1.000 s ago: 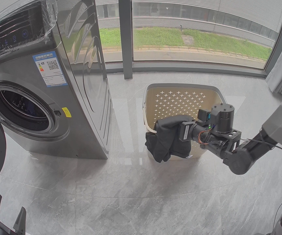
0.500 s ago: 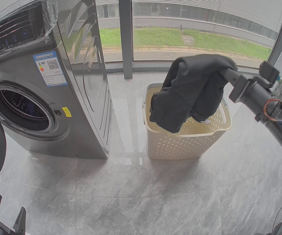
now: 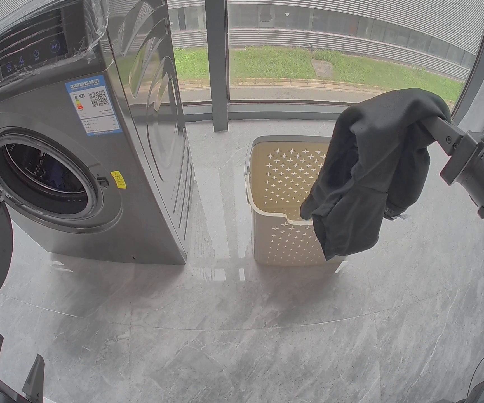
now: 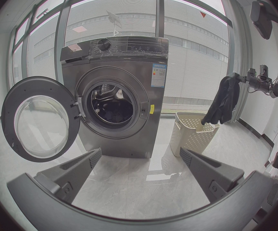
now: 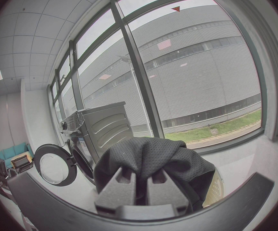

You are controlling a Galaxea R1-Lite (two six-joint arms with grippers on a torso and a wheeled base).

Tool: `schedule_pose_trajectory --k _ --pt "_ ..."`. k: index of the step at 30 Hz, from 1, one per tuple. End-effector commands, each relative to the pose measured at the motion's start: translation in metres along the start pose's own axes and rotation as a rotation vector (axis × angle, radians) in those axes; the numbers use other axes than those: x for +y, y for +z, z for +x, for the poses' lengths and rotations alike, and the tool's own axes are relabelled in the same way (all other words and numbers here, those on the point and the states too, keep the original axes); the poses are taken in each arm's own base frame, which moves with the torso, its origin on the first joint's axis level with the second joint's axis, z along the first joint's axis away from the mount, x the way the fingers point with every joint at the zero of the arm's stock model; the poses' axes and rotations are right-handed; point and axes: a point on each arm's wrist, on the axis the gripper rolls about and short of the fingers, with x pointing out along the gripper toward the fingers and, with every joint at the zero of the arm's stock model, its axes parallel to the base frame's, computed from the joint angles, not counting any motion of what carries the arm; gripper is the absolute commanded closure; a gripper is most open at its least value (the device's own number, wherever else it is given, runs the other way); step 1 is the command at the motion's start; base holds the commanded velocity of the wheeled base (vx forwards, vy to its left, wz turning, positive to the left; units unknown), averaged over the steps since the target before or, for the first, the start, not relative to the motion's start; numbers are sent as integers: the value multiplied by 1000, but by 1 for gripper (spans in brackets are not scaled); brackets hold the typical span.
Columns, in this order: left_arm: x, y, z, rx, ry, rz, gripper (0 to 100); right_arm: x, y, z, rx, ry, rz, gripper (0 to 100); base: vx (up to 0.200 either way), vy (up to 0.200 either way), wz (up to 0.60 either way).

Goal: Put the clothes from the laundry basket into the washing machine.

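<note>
Dark garment (image 3: 370,174): hangs bunched in the air from the right gripper (image 3: 431,123), over the right side of the laundry basket (image 3: 287,242) and well apart from the washing machine (image 3: 141,141)
Right jaws: clenched on a fold near the top of the cloth (in the right wrist view the two pads stand close together, with fabric heaped over them)
Left gripper (image 4: 139,153): held well above the floor (image 3: 225,331), facing the machine, jaws spread wide with nothing between them
Laundry basket: upright on the floor just beside the machine; the part of its inside that shows is bare wall, the rest hidden behind the garment
Washing machine: door (image 4: 41,119) swung wide to the robot's left, drum (image 3: 43,177) open, with dark cloth already lying inside
Step in hand: probably the carry from basket to drum
Handling: likely light, soft and limp, so it should sag and swing rather than hold any shape
Where to hold: the present pinch on a thick bunched fold looks sound; a thin single edge would be more likely to slip out
Risk: the loose lower ends hang well below the jaws and could catch on the drum's rim or trail outside it
</note>
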Motion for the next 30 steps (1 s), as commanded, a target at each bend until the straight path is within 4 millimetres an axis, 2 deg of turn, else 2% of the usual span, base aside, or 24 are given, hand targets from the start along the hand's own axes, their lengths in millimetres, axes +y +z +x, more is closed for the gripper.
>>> schedule_pose_trajectory --k 1,3,7,12,16,30 --pt "0 -5 0 2 1 -4 0 -1 4 -3 -16 -26 0 100 -200 0 0" --pt "0 -5 0 2 1 -2 0 -2 3 -3 -7 -43 -1 100 -200 0 0" --pt "0 -5 0 1 1 -1 0 -8 -3 -4 38 -118 -11 100 0 0 0" --pt "0 -5 0 1 1 1 0 -12 -27 -9 141 -193 -16 100 0 0 0" --pt "0 -5 0 2 1 -1 0 -13 -37 -7 177 -204 -3 100 0 200 0" --pt "0 -5 0 2 1 -2 0 -12 -37 -6 177 -196 7 100 0 200 0"
